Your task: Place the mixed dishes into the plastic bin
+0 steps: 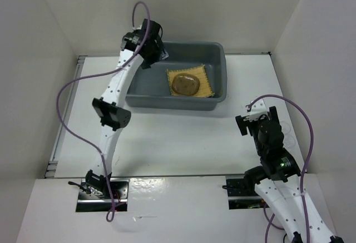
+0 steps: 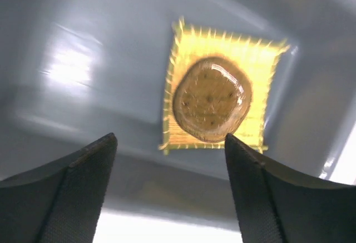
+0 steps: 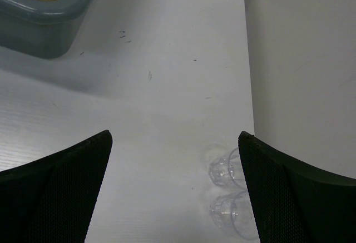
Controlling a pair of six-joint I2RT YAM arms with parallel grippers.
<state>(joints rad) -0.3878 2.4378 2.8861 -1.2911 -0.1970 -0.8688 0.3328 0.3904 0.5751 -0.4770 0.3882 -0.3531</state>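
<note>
Nearest the bases, the right gripper hangs over the white table, jaws spread wide and holding nothing. Two tiny clear cups sit close together, apparently touching, ahead of it and off its centre line, just beside the right-hand finger (whether they stand upright or lie tipped cannot be told).

Hazards, as judged: a straight descent would bring that finger down onto the cups rather than around one. Closing on one cup would likely nudge its neighbour, which could skid away toward the side wall. Clear plastic on white also makes the rim hard to locate.

Farther off, the plastic bin already holds the yellow mat, with a glass saucer lying on it. The left gripper hovers over the bin's interior, open and empty. A cup carried across could meet that arm, or drop onto the saucer.
</note>
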